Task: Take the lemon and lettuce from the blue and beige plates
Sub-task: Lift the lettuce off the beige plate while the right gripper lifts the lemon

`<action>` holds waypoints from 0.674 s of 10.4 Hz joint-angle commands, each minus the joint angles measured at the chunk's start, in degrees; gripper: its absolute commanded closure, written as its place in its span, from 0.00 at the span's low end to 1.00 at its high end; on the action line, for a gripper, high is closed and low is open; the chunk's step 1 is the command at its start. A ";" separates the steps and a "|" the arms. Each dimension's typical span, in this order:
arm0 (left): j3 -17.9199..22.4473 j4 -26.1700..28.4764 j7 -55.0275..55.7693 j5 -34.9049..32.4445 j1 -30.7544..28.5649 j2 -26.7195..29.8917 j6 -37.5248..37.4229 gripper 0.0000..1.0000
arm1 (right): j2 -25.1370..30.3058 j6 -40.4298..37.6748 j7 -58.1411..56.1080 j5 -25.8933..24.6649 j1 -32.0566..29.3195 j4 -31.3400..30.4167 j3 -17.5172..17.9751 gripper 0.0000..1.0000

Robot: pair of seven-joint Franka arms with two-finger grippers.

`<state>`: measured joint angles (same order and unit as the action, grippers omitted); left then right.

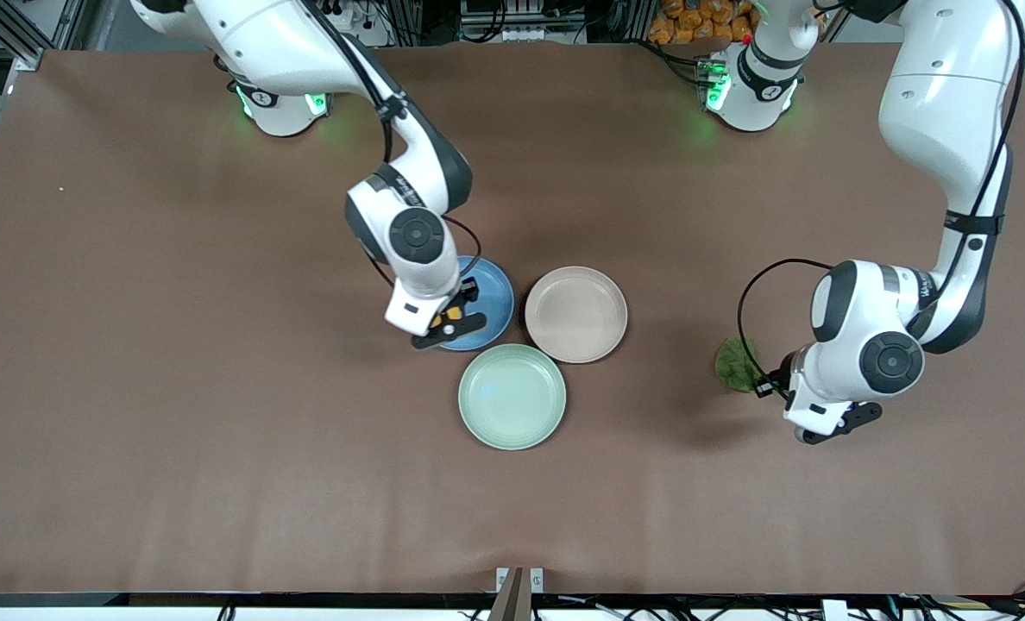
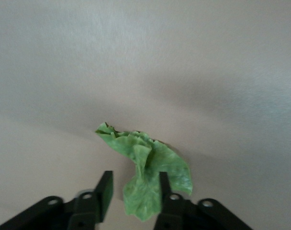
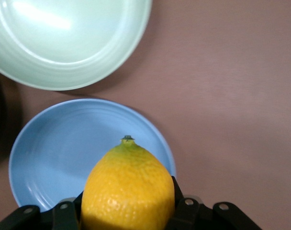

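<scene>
Table: brown tabletop is spreading wide under both my arms; their bases are standing along its top edge in the front view.
Plates: blue plate, beige plate and mint-green plate are sitting clustered mid-table, rims nearly touching; the green one is lying nearest the front camera.
Right gripper: I am hanging over the blue plate's edge; my fingers are clenching the lemon, which is sitting yellow between them above the blue plate.
Left gripper: I am hovering low toward the left arm's end of the table, well apart from the plates; my fingers are standing parted on either side of the lettuce.
Lettuce: it is lying crumpled on the bare tabletop, green, just beside my left wrist in the front view.
</scene>
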<state>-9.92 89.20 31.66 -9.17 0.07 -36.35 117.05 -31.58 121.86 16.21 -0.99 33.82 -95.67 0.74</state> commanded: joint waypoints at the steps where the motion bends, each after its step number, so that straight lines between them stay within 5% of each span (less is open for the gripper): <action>1: -0.45 0.45 -7.27 -1.47 -1.21 4.87 -2.18 0.00 | 3.97 -3.80 -4.25 2.13 -5.05 -1.88 0.49 0.93; 4: -0.45 0.36 -17.48 -1.47 -2.79 12.68 -6.99 0.00 | 8.96 -8.73 -12.50 2.13 -13.14 -5.12 -0.12 0.93; 7: -0.71 0.36 -19.09 -0.51 -3.24 21.03 -14.12 0.00 | 13.55 -8.57 -24.87 2.13 -18.95 -11.10 -4.50 0.93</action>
<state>-9.99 87.95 13.66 -9.27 -2.72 -20.01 105.50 -22.27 112.78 -3.17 -0.10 16.78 -101.62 -2.18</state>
